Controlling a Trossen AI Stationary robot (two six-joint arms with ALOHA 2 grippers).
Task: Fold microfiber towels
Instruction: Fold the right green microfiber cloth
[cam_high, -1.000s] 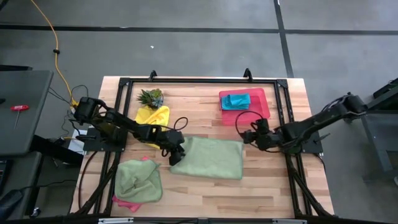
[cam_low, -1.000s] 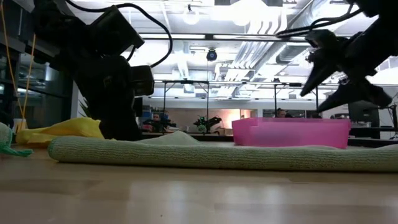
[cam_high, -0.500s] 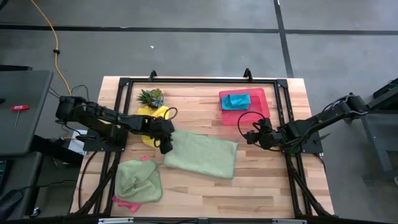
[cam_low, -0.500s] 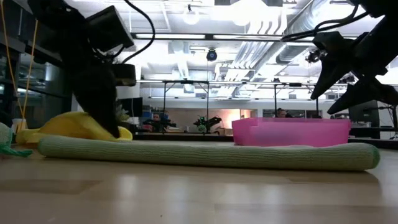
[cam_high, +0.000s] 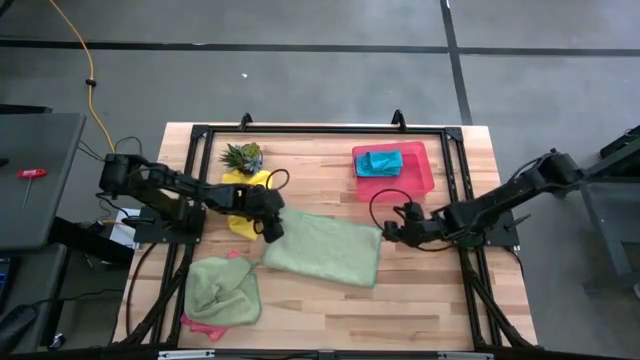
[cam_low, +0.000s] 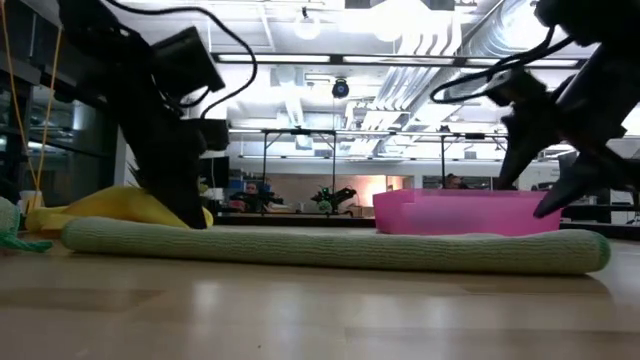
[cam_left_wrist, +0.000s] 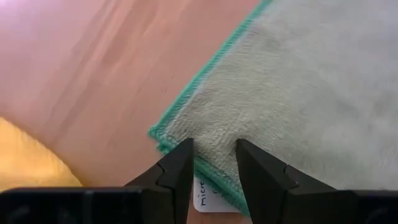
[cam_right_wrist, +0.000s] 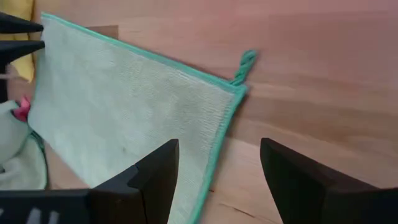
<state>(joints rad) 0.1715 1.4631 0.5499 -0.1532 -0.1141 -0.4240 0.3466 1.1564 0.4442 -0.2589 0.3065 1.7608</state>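
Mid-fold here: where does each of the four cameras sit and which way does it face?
High: above the table, straight down; both arms show.
Low: at tabletop height, looking level across the light green towel; both arms drop in.
Left wrist: on the left gripper, fingers straddling the towel's corner.
Right wrist: on the right gripper, open, facing the towel's loop corner.
All four share that towel.

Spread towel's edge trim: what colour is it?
Teal-green trim on the light green towel; right wrist view.
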